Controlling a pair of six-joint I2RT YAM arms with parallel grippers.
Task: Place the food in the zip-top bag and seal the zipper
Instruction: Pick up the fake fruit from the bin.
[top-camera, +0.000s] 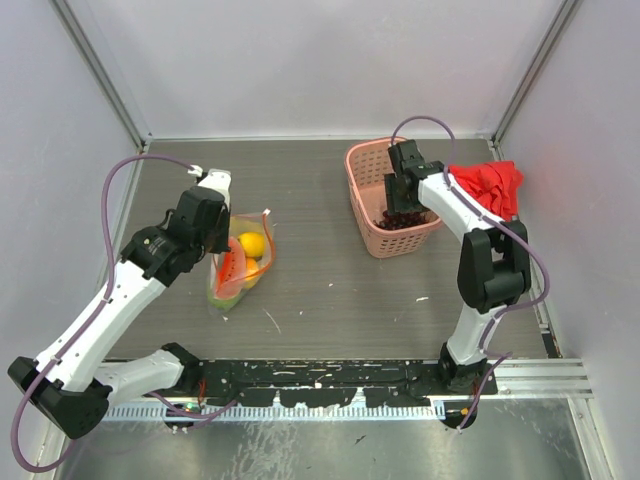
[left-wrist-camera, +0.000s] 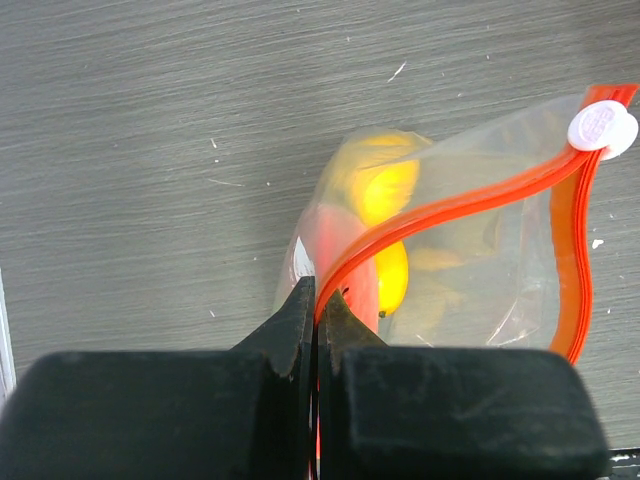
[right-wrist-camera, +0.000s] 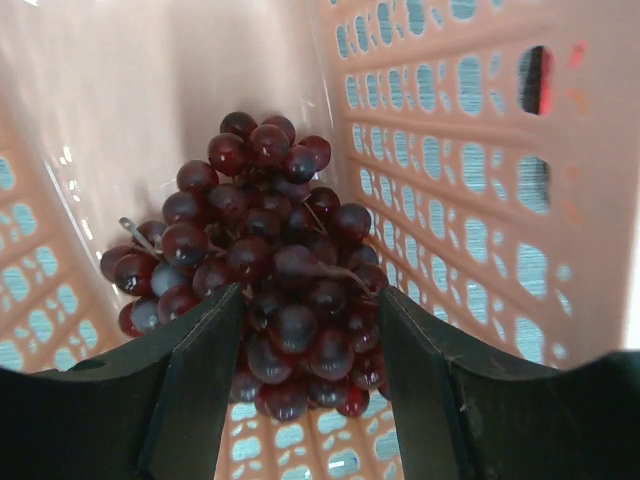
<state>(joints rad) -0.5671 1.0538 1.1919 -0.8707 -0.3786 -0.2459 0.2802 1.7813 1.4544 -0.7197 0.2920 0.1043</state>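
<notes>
The left gripper is pinching the zipper of the zip-top bag, which is lying at 9 o'clock on the table. The right gripper is standing spread around the grape bunch in the pink basket at 2 o'clock.

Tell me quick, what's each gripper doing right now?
Left gripper: shut on the zipper.
Right gripper: open, jaws either side of the grape bunch.

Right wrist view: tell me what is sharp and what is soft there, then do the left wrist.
Right wrist: grape bunch crisp, basket wall washed pale and soft, near fingers dark, featureless. Left wrist: zipper and table grain sharp, fingers a black blur.
</notes>
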